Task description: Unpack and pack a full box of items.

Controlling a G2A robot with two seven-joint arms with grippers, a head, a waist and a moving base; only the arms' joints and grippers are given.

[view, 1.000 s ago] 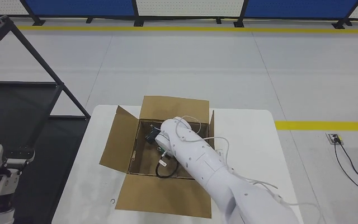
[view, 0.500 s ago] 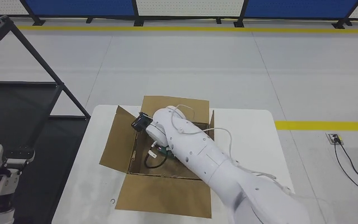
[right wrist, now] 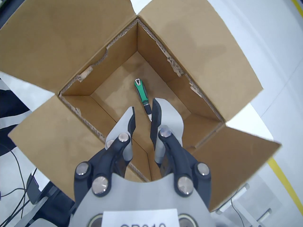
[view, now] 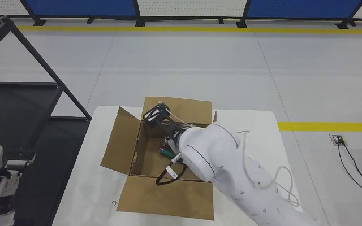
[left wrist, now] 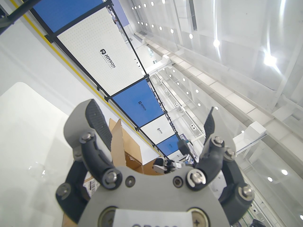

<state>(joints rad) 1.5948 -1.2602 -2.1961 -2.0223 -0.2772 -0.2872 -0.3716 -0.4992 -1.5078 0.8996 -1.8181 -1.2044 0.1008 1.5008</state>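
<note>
An open cardboard box (view: pixel 121 144) stands on the white table (view: pixel 90 186) with its flaps spread. On the box floor (right wrist: pixel 123 72) lies a green-handled screwdriver (right wrist: pixel 141 93), also a small green shape (view: pixel 163 151) in the top view. My right gripper (right wrist: pixel 143 106) hangs above the box, pointing down at the screwdriver's tip, its fingers a little apart and holding nothing. Its dark end (view: pixel 155 114) is over the box's back wall. My left gripper (left wrist: pixel 153 109) points up toward the ceiling, wide open and empty, with a box flap (left wrist: pixel 118 140) behind it.
The box's four flaps (right wrist: pixel 59 24) fold outward over the table. A black cable loop (view: pixel 164 179) hangs from the white arm over the box's front edge. Bare tabletop lies left and right of the box. A black frame (view: pixel 51 90) stands left of the table.
The right arm's end has come up from inside the box and shifted toward its back wall. The cable loop swung toward the front edge. The screwdriver stayed put.
</note>
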